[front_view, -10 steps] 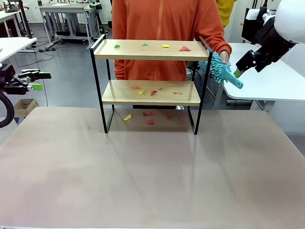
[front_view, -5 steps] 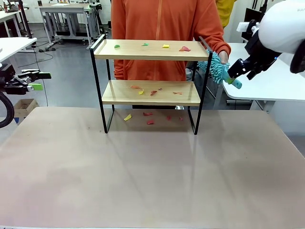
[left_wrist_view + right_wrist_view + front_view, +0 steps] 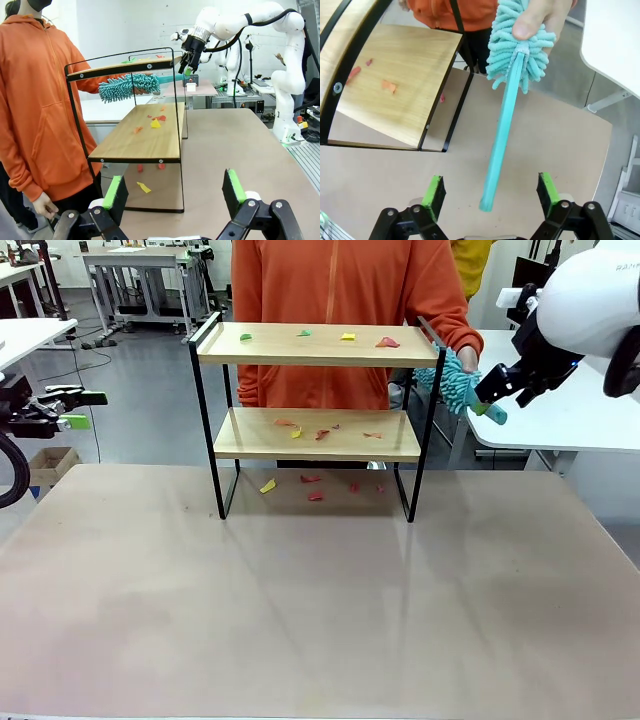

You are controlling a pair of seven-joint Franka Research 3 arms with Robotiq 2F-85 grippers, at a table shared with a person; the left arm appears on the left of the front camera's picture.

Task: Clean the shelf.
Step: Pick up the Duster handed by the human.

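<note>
There stood the shelf (image 3: pixel 270 445) at the far middle of the pale, matte surface (image 3: pixel 320 610), right in front of the person in the orange hoodie (image 3: pixel 345 290). It had two light wooden boards in a thin black metal frame with raised end rails. We saw small crumpled paper scraps (image 3: pixel 347 337), green, yellow and red, strewn on the top board (image 3: pixel 300 352). More lay on the lower board (image 3: pixel 340 447), and a few on the surface beneath it.

Off the shelf's right end, the person's hand (image 3: pixel 468 360) gripped the fluffy teal chenille head of a duster (image 3: pixel 458 382). Its slim teal plastic handle (image 3: pixel 504 135) ran down toward the right end effector (image 3: pixel 490 192). We found that one's green pads (image 3: pixel 434 194) spread wide on either side of the handle's tip, neither pad touching it.

The left end effector (image 3: pixel 174 190) hung off the surface's left edge, its fingers wide apart with nothing between them.
</note>
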